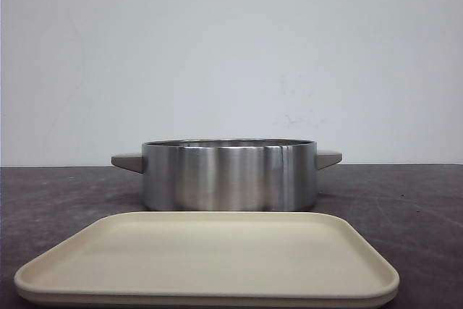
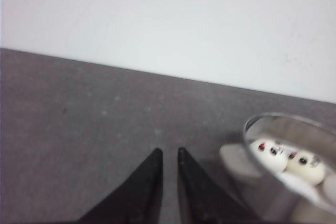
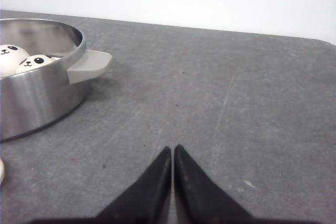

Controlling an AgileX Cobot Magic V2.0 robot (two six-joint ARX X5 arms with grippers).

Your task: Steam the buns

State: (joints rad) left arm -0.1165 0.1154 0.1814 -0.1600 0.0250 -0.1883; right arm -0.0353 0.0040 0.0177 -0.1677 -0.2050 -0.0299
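Note:
A steel pot with pale handles stands on the dark table behind a cream tray; no buns show on the tray. White panda-faced buns lie inside the pot: two faces show in the left wrist view and two in the right wrist view. From the front the pot's wall hides them. My left gripper hovers over bare table beside the pot's handle, empty, its fingertips a narrow gap apart. My right gripper is shut and empty over bare table, apart from the pot.
The tray lies close to the table's front edge, right before the pot. A white wall stands behind the table. A small pale thing shows at the edge of the right wrist view; I cannot tell what it is.

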